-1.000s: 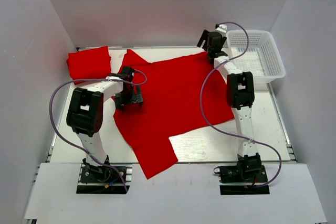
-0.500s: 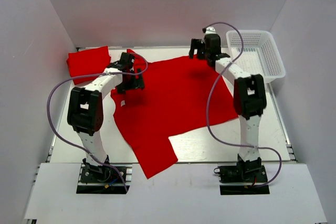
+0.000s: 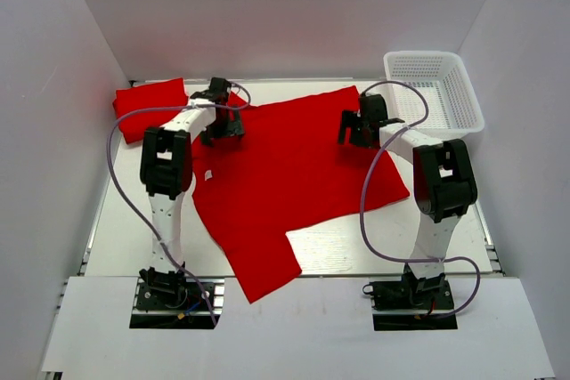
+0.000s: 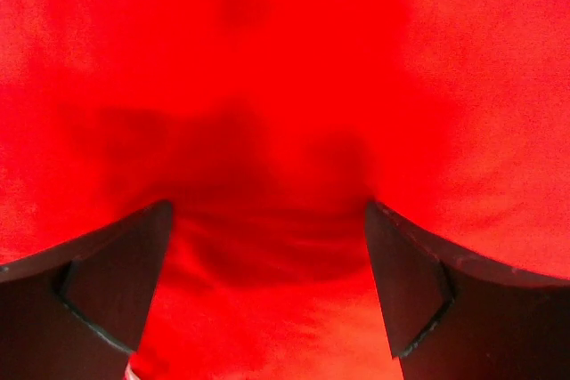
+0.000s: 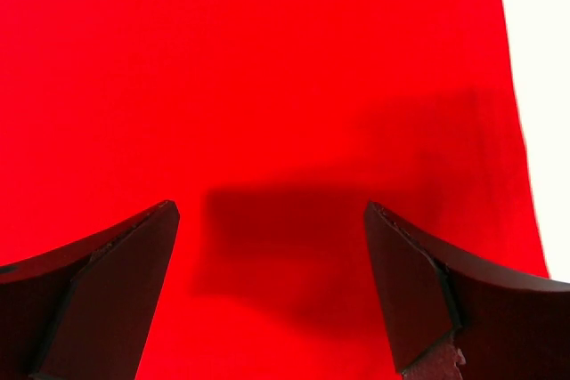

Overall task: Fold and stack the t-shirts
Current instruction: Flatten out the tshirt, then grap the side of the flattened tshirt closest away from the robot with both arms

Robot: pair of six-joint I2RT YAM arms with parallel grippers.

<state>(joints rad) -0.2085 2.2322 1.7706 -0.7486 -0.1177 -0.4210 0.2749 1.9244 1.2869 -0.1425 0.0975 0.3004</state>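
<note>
White-walled booth, white table (image 3: 356, 246). Mid-table: spread shirt (image 3: 294, 175), flat, unfolded, likely laid out for folding. Over its far-left corner: left gripper (image 4: 267, 206). Over its far-right edge: right gripper (image 5: 272, 206). Both jaws wide apart, holding nothing. Left of it: folded shirt (image 3: 150, 106), probable stack base. Right of it: basket (image 3: 423, 55), nothing seen inside.

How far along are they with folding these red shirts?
Done: one folded t-shirt sits at the far left corner of the table. In hand: a second t-shirt lies spread out, and the left gripper and right gripper hang open over it, gripping nothing. Left: fold that shirt and stack it on the folded one.
</note>
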